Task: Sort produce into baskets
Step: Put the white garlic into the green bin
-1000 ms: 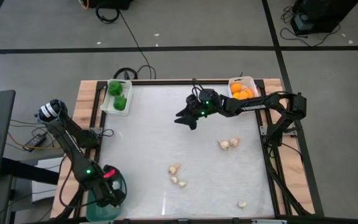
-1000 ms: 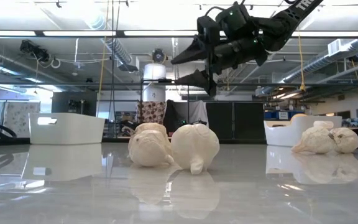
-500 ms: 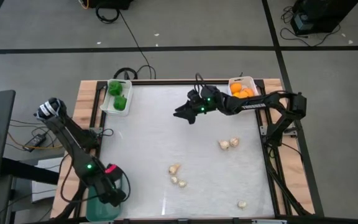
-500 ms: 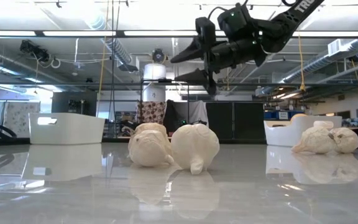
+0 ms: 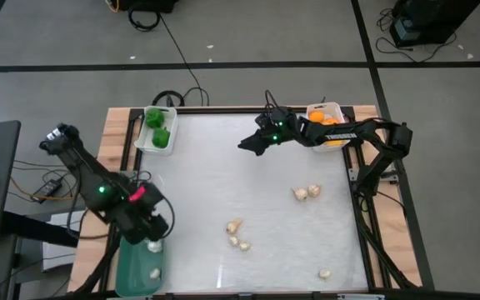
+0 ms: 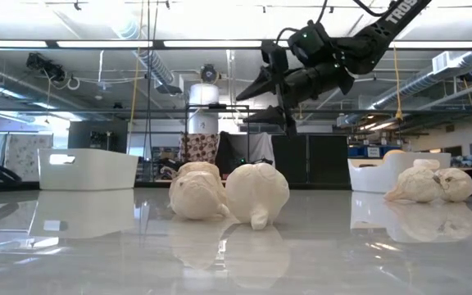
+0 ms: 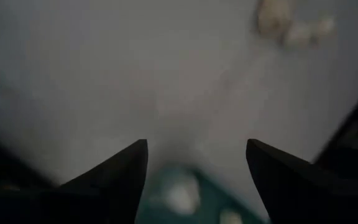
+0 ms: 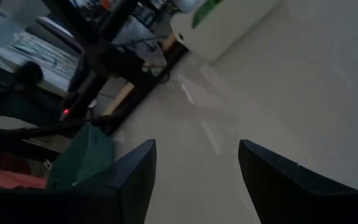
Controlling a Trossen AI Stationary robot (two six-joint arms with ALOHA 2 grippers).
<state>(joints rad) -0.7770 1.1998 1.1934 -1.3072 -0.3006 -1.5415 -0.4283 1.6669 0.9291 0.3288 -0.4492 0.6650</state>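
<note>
High view: left gripper (image 5: 151,229), jaws apart and empty, has lifted off the teal bin (image 5: 132,268); right gripper (image 5: 248,144), apart, retreats.

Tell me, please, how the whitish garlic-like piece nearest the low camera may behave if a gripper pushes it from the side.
The garlic-like piece looks bulbous and rests on a small stem-like nub, so it would probably rock or roll rather than slide straight. The table is glossy and mirrors it, so it may skid easily. It sits close against a second piece, which a push would likely disturb.
</note>
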